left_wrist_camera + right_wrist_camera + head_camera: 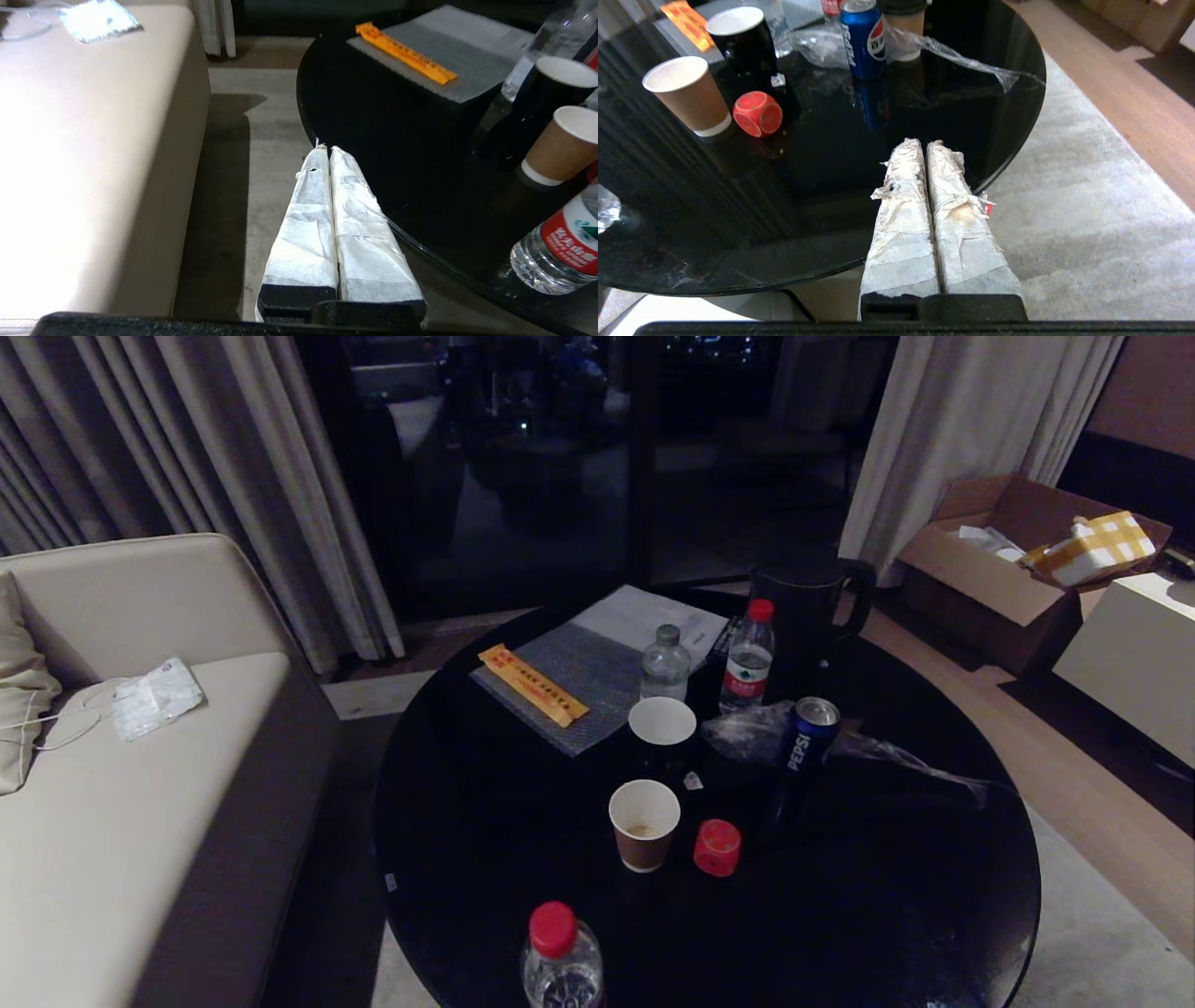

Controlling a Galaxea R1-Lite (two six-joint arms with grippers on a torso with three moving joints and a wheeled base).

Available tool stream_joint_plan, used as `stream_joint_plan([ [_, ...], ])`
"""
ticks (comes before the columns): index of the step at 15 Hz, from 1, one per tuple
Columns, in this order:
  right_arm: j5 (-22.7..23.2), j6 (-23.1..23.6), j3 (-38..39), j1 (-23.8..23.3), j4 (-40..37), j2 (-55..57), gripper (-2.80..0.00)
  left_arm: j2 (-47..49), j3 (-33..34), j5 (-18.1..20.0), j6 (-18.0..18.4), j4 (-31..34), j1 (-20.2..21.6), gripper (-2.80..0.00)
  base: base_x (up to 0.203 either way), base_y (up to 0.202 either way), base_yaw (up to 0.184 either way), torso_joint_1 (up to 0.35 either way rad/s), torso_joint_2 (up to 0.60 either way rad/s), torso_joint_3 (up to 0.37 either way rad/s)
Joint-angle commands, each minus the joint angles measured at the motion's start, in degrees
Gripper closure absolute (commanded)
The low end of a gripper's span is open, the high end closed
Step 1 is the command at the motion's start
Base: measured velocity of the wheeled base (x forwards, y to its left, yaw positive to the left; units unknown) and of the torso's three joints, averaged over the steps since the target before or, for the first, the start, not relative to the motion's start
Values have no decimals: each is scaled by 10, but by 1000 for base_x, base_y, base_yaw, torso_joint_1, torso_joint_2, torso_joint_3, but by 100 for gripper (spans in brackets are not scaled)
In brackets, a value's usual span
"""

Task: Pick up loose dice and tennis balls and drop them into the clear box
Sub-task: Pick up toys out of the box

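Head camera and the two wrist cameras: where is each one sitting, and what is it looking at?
Head view: high up, looking down on the black round table; no arm shows.
Left wrist view: behind the left gripper, shut, over the gap between sofa and table.
Right wrist view: behind the right gripper, shut, at the table's edge above the rug.
Shared: head and right wrist both see the red die beside the brown paper cup.

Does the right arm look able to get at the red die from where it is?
Probably yes. The red die stands in the open beside the brown cup, with bare table between it and the shut right gripper. Only the cup crowds one side.
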State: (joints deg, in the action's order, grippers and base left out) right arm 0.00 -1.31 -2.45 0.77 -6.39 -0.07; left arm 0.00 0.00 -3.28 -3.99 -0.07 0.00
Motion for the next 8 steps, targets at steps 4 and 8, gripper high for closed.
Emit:
stream_joint_plan([
  [4, 0, 0, 0, 0, 0, 1, 0, 1, 1, -1, -1, 0, 0, 0, 0, 0, 0, 2, -1, -192],
  [8, 0, 1, 0, 0, 0, 1, 0, 1, 1, -1, -1, 0, 0, 0, 0, 0, 0, 3, 1, -198],
])
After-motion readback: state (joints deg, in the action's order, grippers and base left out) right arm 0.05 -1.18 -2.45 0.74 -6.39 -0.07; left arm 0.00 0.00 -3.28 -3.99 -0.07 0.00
